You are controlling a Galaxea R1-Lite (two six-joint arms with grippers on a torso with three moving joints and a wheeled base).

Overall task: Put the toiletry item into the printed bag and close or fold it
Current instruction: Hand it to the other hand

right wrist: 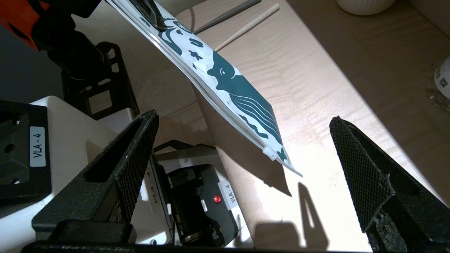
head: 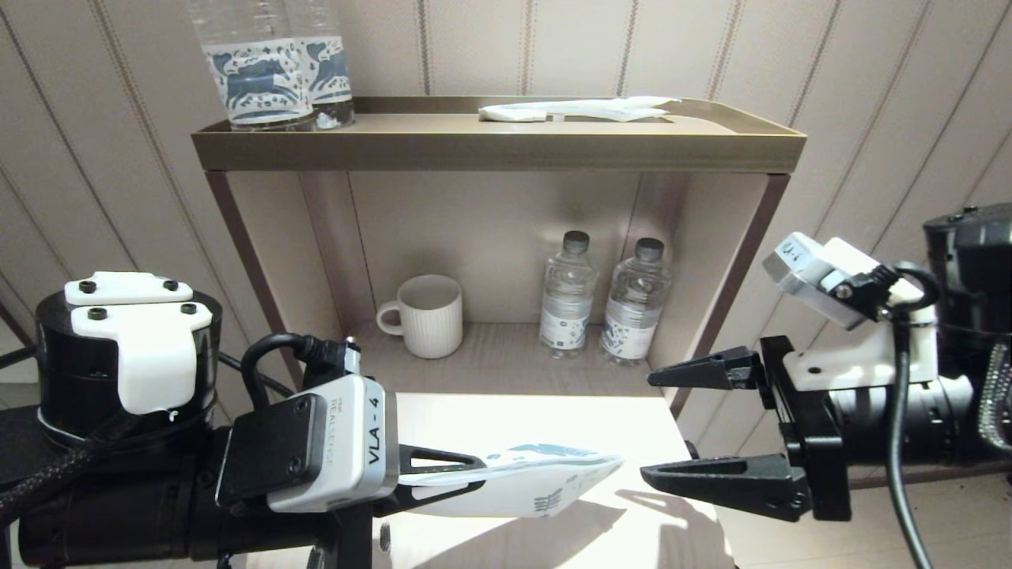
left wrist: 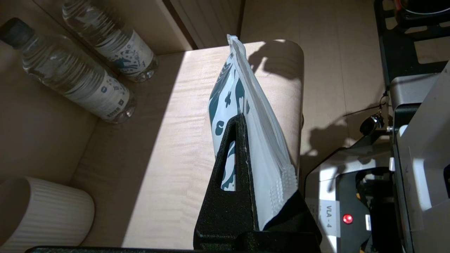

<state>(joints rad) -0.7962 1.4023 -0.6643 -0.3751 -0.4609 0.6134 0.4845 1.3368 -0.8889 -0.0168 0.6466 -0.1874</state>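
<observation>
The printed bag (head: 545,478), white with teal whale and leaf motifs, hangs nearly level above the pale wooden surface (head: 514,415). My left gripper (head: 474,468) is shut on one end of it. In the left wrist view the bag (left wrist: 262,116) stands edge-on between the fingers (left wrist: 233,158). My right gripper (head: 648,427) is open just beyond the bag's free end and touches nothing. The right wrist view shows the bag (right wrist: 239,91) and its zip slider (right wrist: 270,153) ahead of the jaws. Whether the toiletry item is inside the bag I cannot tell.
A white ribbed mug (head: 427,314) and two water bottles (head: 568,296) (head: 636,304) stand in the open shelf behind the surface. On the top tray (head: 498,150) are two more bottles (head: 269,71) and a flat white packet (head: 577,109).
</observation>
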